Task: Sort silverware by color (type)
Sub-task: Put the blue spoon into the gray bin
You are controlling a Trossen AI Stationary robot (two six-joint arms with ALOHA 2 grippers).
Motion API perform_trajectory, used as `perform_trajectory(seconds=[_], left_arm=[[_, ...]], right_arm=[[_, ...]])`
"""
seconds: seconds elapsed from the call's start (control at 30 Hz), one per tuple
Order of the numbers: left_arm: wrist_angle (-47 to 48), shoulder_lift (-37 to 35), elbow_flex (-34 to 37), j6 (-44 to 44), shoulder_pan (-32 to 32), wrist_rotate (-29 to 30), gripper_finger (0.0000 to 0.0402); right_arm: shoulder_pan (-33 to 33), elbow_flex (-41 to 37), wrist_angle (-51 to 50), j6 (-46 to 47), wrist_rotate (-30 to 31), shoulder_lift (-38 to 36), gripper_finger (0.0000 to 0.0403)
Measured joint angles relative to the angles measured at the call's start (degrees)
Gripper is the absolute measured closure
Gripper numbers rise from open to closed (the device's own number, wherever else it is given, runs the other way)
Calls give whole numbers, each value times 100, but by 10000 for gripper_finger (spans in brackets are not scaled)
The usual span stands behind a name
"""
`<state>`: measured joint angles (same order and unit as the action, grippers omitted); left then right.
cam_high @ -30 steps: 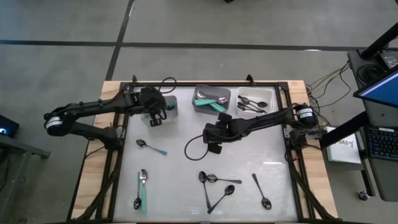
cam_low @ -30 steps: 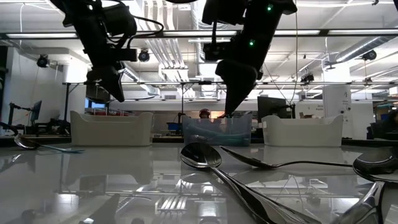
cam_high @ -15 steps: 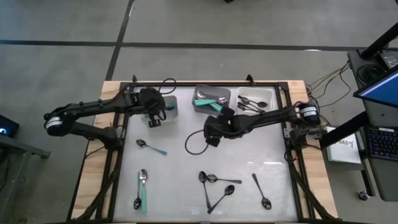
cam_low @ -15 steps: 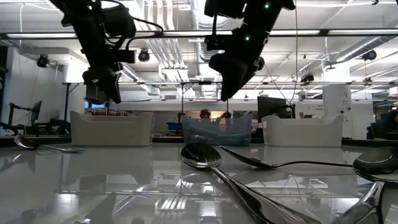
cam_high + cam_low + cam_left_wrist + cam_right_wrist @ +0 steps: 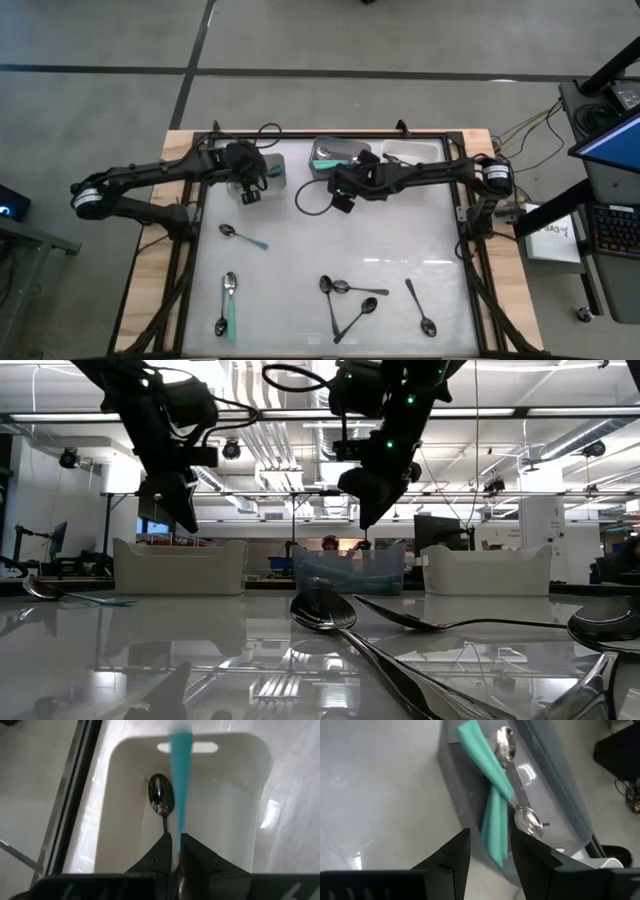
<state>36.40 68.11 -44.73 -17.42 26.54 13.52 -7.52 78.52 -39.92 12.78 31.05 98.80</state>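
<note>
I hold the left pincer (image 5: 175, 851) over the left bin (image 5: 250, 795), clamped on a teal spoon (image 5: 181, 775) above the spoon already inside. The right pincer (image 5: 489, 851) hangs apart and empty over the middle bin (image 5: 457, 785), where two teal spoons (image 5: 492, 780) lie. About seven spoons (image 5: 345, 300) remain on the table (image 5: 330, 250), well apart from the frame, with open room between.

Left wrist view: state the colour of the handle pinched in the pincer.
Teal-blue. The handle shows best in the left wrist view, hanging over the white bin.
</note>
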Motion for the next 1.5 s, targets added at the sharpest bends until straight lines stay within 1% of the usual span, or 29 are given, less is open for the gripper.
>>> perform_trajectory(seconds=[0.17,0.23,0.3,0.37,0.43,0.5,0.57,0.63,0.7,0.8,1.03,1.3,1.4,1.5], left_arm=[[4,9,41,77,-1,-48,360],[10,5,41,133,-1,-196,351],[62,-14,41,148,1,-552,342],[151,-28,41,145,0,-1164,335],[311,-32,41,147,-1,-1993,331],[598,-34,41,147,-5,-2844,328],[966,-33,41,149,-18,-3575,327],[1306,-29,68,196,-73,-4101,327],[1484,-26,163,262,-196,-4330,327],[1375,-10,269,449,-518,-4216,326],[1360,38,244,489,-1372,-4080,328],[1253,38,273,940,-2308,-2981,353],[1222,38,281,1091,-2494,-2734,354],[1209,38,286,1296,-2588,-2489,346]], right_arm=[[-128,0,-7,-212,-2,0,271],[-143,0,-7,-264,-9,2,271],[-143,0,-7,-321,-11,2,271],[-141,0,-7,-362,-15,2,271],[-141,0,-7,-372,-38,2,271],[-141,0,-9,-382,-196,2,271],[-141,0,-17,-401,-331,3,271],[-141,0,-29,-478,-376,4,271],[-137,-6,-25,-539,-406,4,271],[-137,-52,-17,-557,-404,4,271],[-139,-362,-5,-531,-404,4,271],[-137,-633,52,-383,-365,4,271],[-137,-697,62,-381,-368,4,271],[-137,-732,58,-381,-400,4,271]])
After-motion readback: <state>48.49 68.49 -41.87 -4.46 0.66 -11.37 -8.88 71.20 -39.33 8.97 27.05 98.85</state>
